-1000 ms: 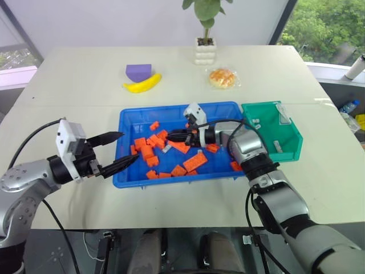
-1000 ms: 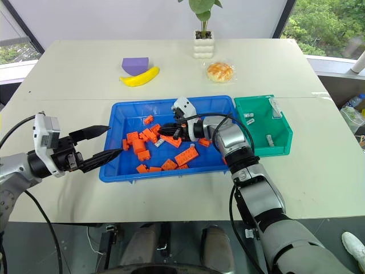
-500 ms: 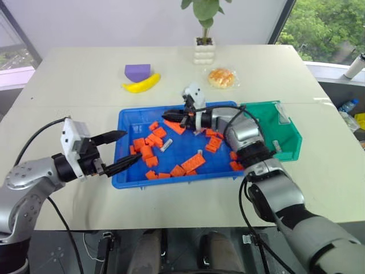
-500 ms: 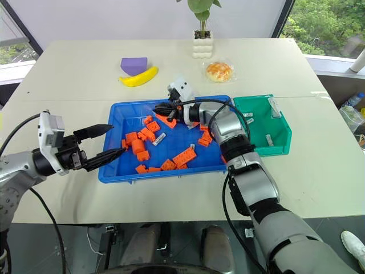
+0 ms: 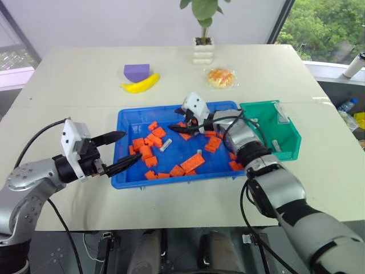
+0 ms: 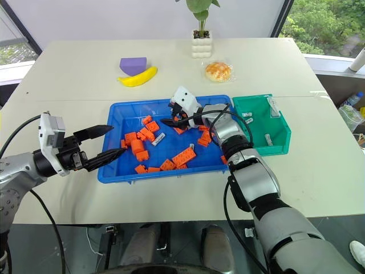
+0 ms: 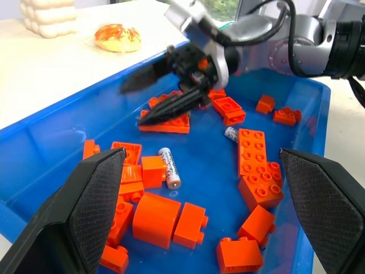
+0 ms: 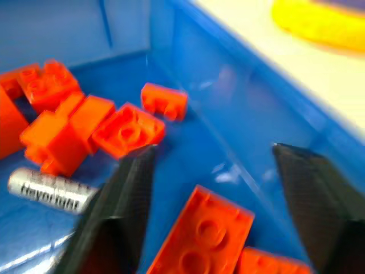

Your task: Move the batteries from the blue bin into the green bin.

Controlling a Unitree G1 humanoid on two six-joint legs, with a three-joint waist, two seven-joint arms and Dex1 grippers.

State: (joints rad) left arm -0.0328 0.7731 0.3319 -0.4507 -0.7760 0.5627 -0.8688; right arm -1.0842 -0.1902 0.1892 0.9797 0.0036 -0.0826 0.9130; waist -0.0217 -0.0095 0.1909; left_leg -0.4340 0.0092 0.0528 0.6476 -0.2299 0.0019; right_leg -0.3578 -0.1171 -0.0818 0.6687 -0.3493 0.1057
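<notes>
Left gripper [image 5: 120,151]: spread wide, empty, at blue bin's [image 5: 126,180] left rim. Orange bricks [image 5: 147,149]: scattered around batteries [image 5: 166,145] on bin floor. Right gripper [image 5: 181,124]: parted, empty, above bin's back, battery just left. Green bin [image 5: 296,139]: right.

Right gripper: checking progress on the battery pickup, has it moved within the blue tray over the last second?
Yes: the right gripper moved toward the large bright-blue plastic tray's far rim.
</notes>
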